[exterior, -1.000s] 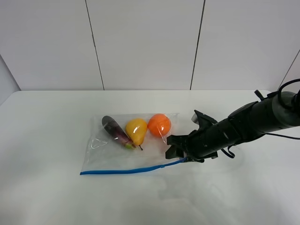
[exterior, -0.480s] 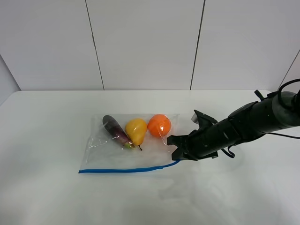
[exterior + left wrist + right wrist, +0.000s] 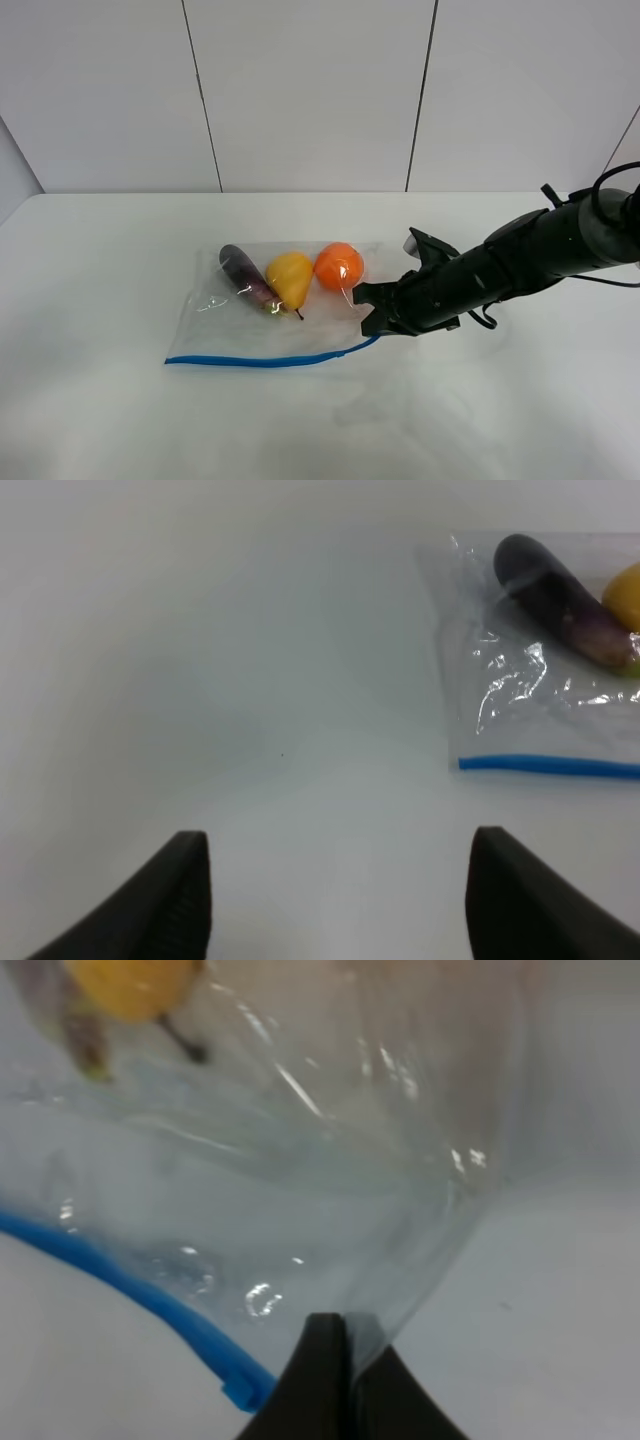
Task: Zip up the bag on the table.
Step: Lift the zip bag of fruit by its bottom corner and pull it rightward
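Our left fingers (image 3: 175,900) stand spread wide and hold nothing, poised over the plain white counter (image 3: 200,680). The left corner of the clear flexible plastic zip bag (image 3: 520,700) lies ahead of them and apart from them. From the high camera, the bag lies flat near the middle of the counter. Its blue zipper strip (image 3: 265,361) runs left to right along the edge nearest us. Inside, along the far side, we see a dark purple eggplant (image 3: 245,277), then a yellow pear (image 3: 288,277) touching it, then a round orange (image 3: 339,266) just beside the pear. At the bag's right end our right fingers (image 3: 322,1380) are pressed together, pinching the clear film at the corner, with the strip's right tip just beside them and lifted a little off the counter. The relation we take to matter most is this: the strip's long axis stretches leftward from the right fingers, and its free left end is nearer the left arm. We judge that closing the bag calls for holding one end and running along that line.
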Controlling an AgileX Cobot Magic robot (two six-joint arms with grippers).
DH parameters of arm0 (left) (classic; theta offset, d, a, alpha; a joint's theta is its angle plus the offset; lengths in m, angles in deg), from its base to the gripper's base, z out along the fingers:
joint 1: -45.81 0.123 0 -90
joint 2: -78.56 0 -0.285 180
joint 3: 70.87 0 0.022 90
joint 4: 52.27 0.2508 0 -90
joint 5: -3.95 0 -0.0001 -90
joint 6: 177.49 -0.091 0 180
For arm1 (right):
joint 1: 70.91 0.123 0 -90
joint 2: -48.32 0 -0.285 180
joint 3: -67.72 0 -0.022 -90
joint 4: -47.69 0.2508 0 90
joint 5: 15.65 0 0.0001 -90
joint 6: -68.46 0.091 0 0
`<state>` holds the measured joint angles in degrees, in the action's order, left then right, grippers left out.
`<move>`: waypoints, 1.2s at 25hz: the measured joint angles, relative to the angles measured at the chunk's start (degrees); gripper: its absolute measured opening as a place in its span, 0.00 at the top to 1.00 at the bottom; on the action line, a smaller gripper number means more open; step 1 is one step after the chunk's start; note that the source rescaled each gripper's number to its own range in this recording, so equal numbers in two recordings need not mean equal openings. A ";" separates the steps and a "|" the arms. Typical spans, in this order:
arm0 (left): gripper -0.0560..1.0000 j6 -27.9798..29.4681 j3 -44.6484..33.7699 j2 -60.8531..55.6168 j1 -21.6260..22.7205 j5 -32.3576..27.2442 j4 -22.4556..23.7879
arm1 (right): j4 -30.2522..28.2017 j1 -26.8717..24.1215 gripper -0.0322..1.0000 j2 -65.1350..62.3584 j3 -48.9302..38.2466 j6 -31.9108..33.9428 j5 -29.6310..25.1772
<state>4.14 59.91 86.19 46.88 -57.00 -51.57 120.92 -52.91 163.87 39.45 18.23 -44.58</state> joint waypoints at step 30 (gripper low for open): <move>0.16 -0.35 0.00 0.00 0.00 0.00 0.05 | -2.90 0.00 0.97 -6.20 12.43 2.40 -7.32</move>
<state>3.79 59.91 86.19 46.88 -57.00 -51.53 118.02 -52.91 157.67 51.88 20.63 -51.90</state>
